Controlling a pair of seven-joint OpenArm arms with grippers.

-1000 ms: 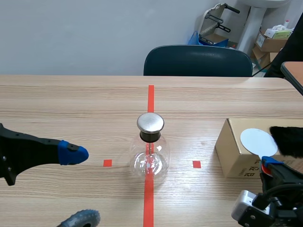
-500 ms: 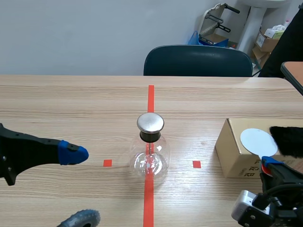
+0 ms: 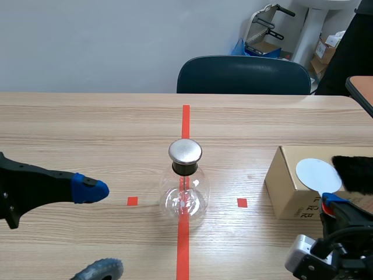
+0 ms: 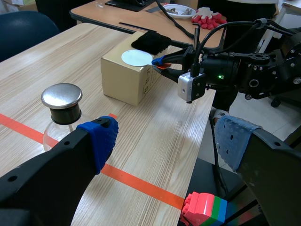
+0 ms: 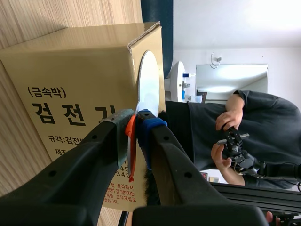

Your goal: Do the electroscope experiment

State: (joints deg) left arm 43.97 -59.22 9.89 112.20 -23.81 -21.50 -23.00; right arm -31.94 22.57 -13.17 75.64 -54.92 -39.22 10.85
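So here's where we're at: the flask (image 3: 185, 189) with the metal cap (image 3: 185, 151) stands upright mid-tabletop (image 3: 87, 122), right on the red tape line. The left gripper (image 3: 96, 228) is held well above the tabletop off to the flask's left, near it but not touching, jaws wide with nothing in them. From the left wrist view we see the flask just past one blue pad (image 4: 99, 136).

Over on the right we've got a cardboard box (image 3: 288, 192) with a white disc (image 3: 316, 174) lying flat on top. A patch of black fur (image 3: 354, 173) sits right beside the disc, further to the right. The right gripper (image 5: 133, 123) is at the near side of the box, its tips up by the disc's near edge. We can't tell if they actually touch it. Its jaws are narrow and clamped on a thin orange strip (image 5: 131, 150), and we can't make out what that strip is made of.

Box and flask are well apart. A dark chair (image 3: 243, 74) is tucked in at the far side of the tabletop.
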